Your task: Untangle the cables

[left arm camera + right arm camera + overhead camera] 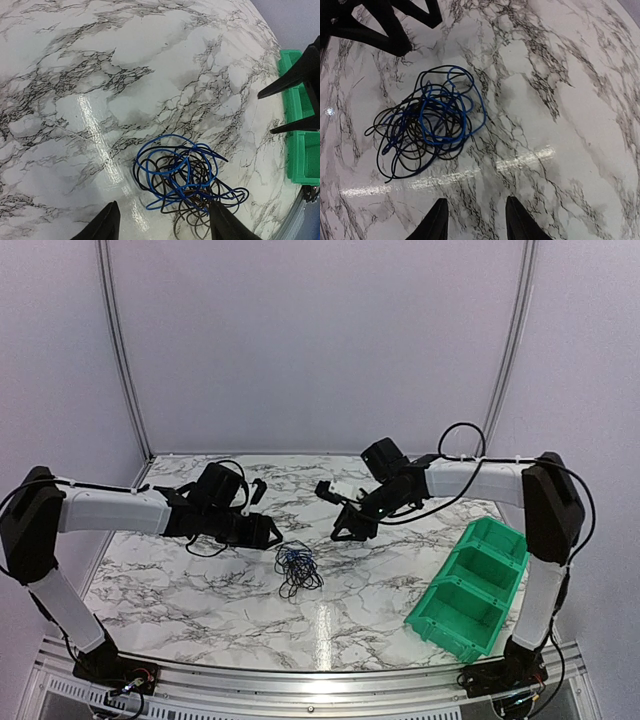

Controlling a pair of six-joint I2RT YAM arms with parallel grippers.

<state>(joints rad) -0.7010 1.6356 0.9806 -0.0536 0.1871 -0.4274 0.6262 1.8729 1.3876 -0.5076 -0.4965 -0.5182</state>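
At the near edge, the two arm bases stood on a metal rail [320,685]. Just beyond, on the right, a green bin [470,590] with several compartments sat at an angle on the table [180,585], well apart from the cables [298,570]. These lay in one loopy black-and-blue tangle near the table's middle. Slightly farther, the left pincer [272,531] hung released just left of the tangle, fingers spread and gripping nothing. The right pincer [347,530], likewise released and empty, hung to the tangle's far right. The surface was glossy white marble with grey veins, catching a streak of light. Plain pale walls [320,340] closed the far side.
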